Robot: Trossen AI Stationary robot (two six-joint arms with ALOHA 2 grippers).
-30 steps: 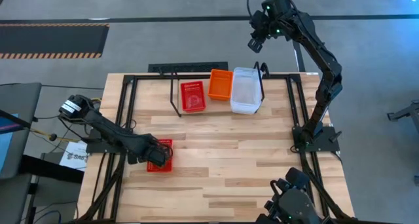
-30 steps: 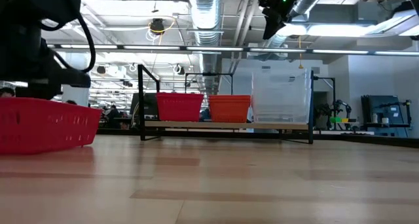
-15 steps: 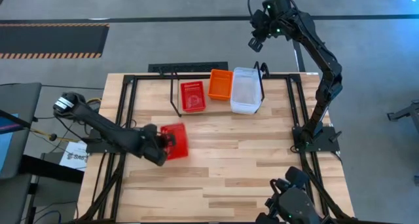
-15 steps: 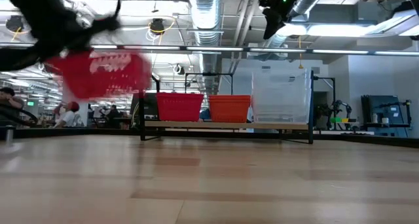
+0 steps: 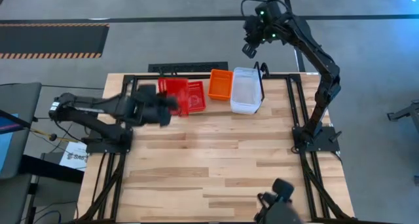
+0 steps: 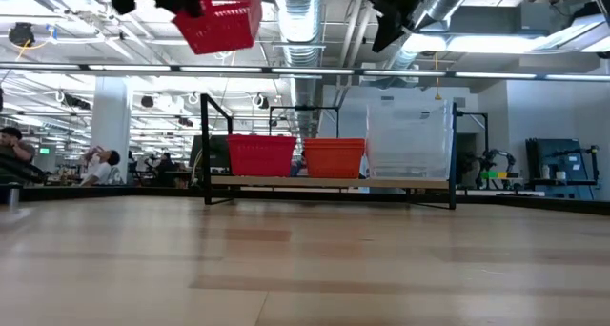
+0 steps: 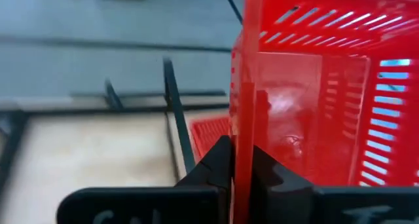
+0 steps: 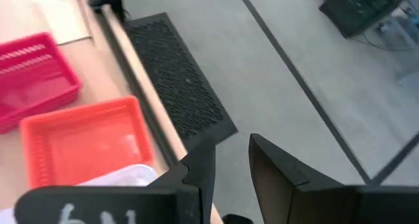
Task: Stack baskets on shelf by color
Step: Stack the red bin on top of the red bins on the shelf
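My left gripper [image 5: 163, 107] is shut on a red basket [image 5: 172, 87], held high in the air [image 6: 221, 17] over the left end of the shelf [image 6: 329, 183]. On the shelf stand another red basket [image 5: 195, 97], an orange basket [image 5: 220, 84] and a clear basket [image 5: 246, 90], side by side. The shelf's red basket also shows below the held one in the left wrist view [image 7: 208, 130]. My right gripper [image 8: 229, 168] hangs open and raised beyond the table's far edge [image 5: 249, 49], with nothing between its fingers. My left gripper pinches one side wall of the red basket at its rim [image 7: 241, 122], one finger inside [image 7: 270, 173] and one outside [image 7: 218, 160]. The fingers come roughly level from the table's left. The basket is lifted clear of table and shelf, slightly tilted.
The black tubular frame [image 5: 127, 93] runs around the table's edges. The wooden table top [image 5: 216, 158] lies in front of the shelf. A dark mat [image 8: 177, 86] lies on the floor beyond the far edge. People sit in the room behind, at the left [image 6: 95, 164].
My left gripper has lifted the red basket off the table's near left area and swung it up and toward the far edge, to above the shelf's left end. The basket, flat on the table before, now hangs high and tilted. My right gripper has shifted slightly leftward.
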